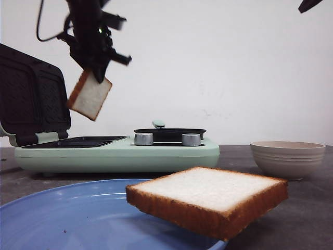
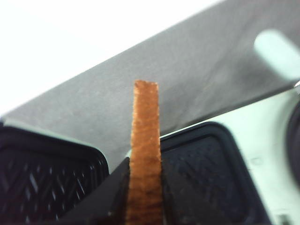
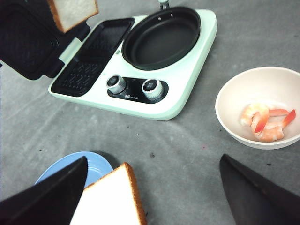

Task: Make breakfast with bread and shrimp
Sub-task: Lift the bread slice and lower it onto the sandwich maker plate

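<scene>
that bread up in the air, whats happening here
The left gripper is shut on one bread slice, holding it in the air above the open grill plate of the mint green breakfast maker. The second slice lies on the rim of the blue plate. The right gripper is open and empty. The shrimp are in the beige bowl; the frying pan is empty.

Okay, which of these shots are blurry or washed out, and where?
Front view: near square white bread slice on the blue plate is slightly soft, wall bright. Left wrist view: the held slice's golden-brown crust edge is blurred, the wall behind blown out white. Right wrist view: sharp and evenly lit, orange-pink shrimp in the beige bowl crisp.
</scene>
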Available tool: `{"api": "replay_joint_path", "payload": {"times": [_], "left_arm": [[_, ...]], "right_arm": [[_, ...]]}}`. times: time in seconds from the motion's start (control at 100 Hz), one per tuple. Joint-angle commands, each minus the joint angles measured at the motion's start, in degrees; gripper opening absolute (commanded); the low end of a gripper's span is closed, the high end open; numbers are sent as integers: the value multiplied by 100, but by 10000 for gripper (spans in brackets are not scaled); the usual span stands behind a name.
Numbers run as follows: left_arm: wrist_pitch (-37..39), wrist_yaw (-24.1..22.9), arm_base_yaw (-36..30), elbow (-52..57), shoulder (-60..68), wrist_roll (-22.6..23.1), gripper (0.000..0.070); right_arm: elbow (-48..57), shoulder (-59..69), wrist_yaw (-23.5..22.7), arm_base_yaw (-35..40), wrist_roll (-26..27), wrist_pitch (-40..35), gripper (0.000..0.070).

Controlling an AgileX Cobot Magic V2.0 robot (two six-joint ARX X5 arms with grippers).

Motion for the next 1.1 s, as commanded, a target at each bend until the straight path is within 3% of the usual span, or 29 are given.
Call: {"api": "replay_joint_path", "payload": {"times": [0.0, 0.27, 0.56, 0.85, 1.09], "left_arm": [[37, -98, -66, 197, 238, 485, 3], [46, -299, -92, 201, 654, 1303, 3], [461, -846, -94, 201, 717, 1434, 3], [208, -726, -127, 201, 772, 1300, 3], [-94, -103, -127, 199, 804, 1213, 7]], "right_arm": [[94, 44, 20, 24, -4, 52, 547], [94, 44, 24, 24, -61, 48, 547], [92, 87, 164, 24, -122, 52, 547], [92, 260, 162, 24, -133, 61, 546], [92, 269, 168, 24, -133, 103, 547]]}}
